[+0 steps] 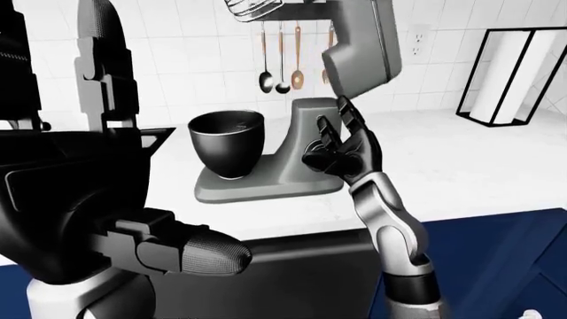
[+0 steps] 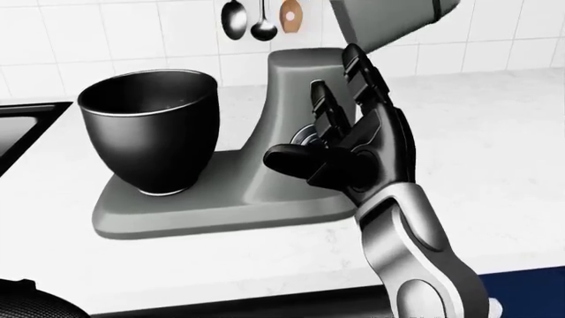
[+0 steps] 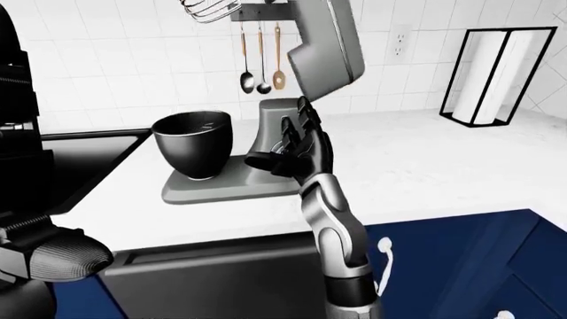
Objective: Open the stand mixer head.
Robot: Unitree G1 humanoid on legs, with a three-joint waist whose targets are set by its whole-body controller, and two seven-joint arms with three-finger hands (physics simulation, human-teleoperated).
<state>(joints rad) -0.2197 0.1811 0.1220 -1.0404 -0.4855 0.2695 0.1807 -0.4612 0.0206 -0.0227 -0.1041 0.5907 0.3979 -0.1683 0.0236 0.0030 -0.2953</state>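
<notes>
The grey stand mixer (image 1: 292, 159) stands on the white counter (image 1: 460, 166). Its head (image 1: 363, 46) is tilted up and back, with the whisk (image 1: 252, 8) raised at the top of the left-eye view. A black bowl (image 1: 228, 143) sits on the mixer's base. My right hand (image 1: 341, 143) is open, fingers spread upward, right beside the mixer's column and just below the raised head; it grips nothing. It also shows in the head view (image 2: 340, 132). My left hand (image 1: 191, 249) is low at the left, away from the mixer; its fingers are not readable.
Spoons (image 1: 279, 60) hang on the tiled wall behind the mixer. A black-framed paper towel holder (image 1: 505, 76) stands at the right of the counter. A dark sink (image 2: 22, 132) lies left of the mixer. Blue cabinet fronts (image 1: 496, 266) run below the counter.
</notes>
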